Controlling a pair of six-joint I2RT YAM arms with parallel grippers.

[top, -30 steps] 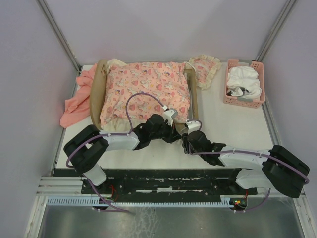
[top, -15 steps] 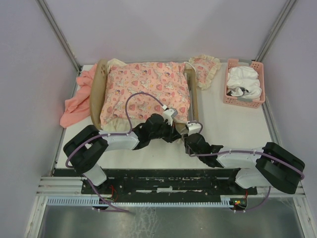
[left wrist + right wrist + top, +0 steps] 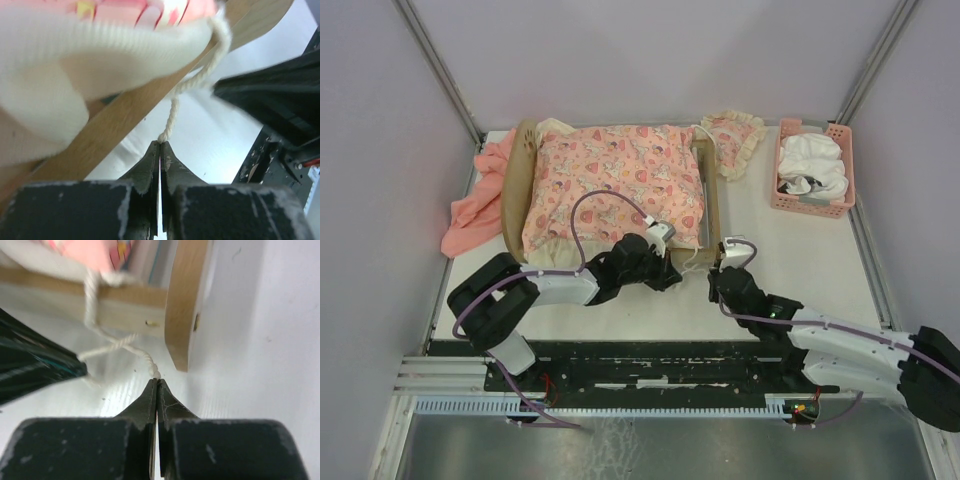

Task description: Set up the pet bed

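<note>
Currently the cushion [image 3: 615, 180] lies on the pet bed [image 3: 513, 190] (at the 12 o'clock side of the desk [image 3: 790, 250]). Left fingers [image 3: 147, 170] pinch the first cord [image 3: 172, 112], right fingers [image 3: 145, 405] the second cord [image 3: 142, 356]; knotting probably remains.

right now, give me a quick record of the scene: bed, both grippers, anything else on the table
pet bed: wooden frame, pink patterned cushion on top
left gripper: shut on a cream cord hanging from the cushion's near corner
right gripper: shut on a second cord end, beside the bed's corner
other items: frilled pillow and pink basket of white cloths right of the bed; salmon cloth on its left
</note>
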